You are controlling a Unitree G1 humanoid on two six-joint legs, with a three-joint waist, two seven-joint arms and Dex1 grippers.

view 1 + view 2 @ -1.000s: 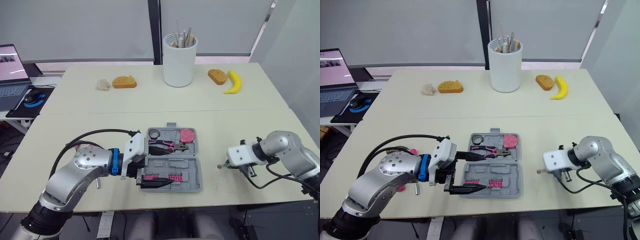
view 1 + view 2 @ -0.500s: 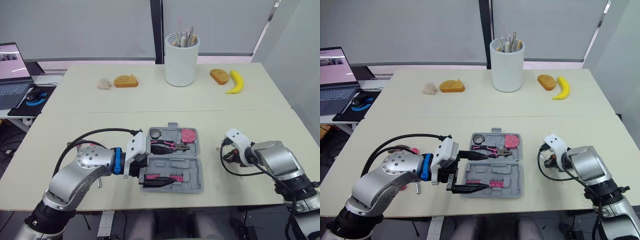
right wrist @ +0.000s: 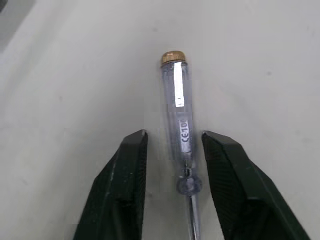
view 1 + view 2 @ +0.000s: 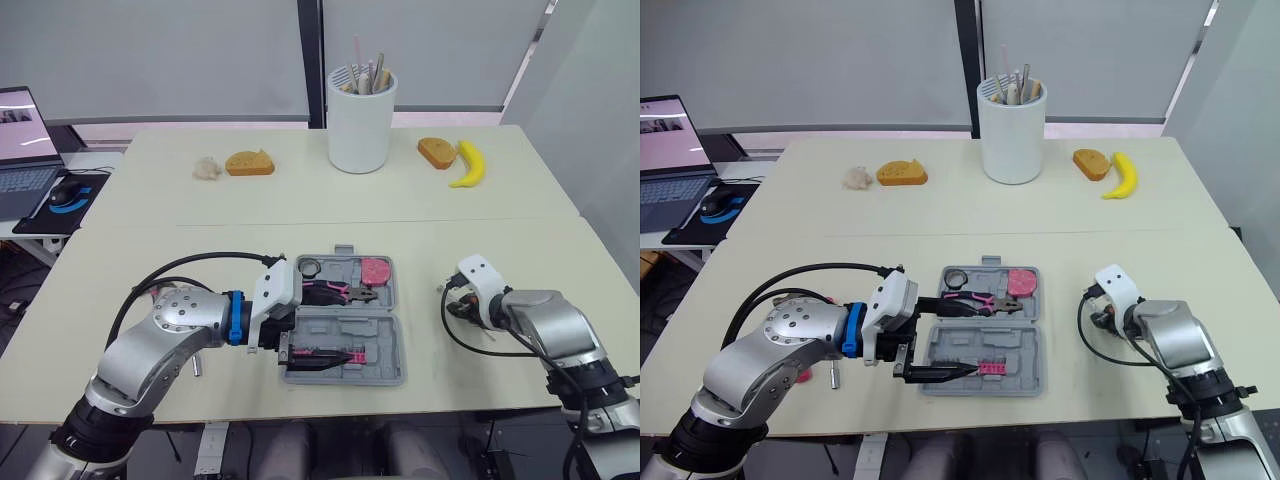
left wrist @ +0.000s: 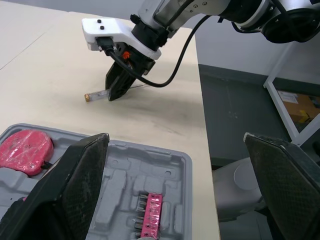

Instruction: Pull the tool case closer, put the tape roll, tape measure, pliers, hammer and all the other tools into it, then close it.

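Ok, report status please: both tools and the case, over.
Left tool open, over the open tool case. Right tool open, astride the clear screwdriver on the table. Nothing between it and the case.

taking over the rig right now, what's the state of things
Left gripper: jaws open, empty, over the open tool case.
Right gripper: jaws open, straddling the clear tester screwdriver on the table right of the case, not gripped.
In the case: pliers, pink tape measure, bit strip.
Left: grip the screwdriver, pack it and the tools still on the table left of the case, close the case.
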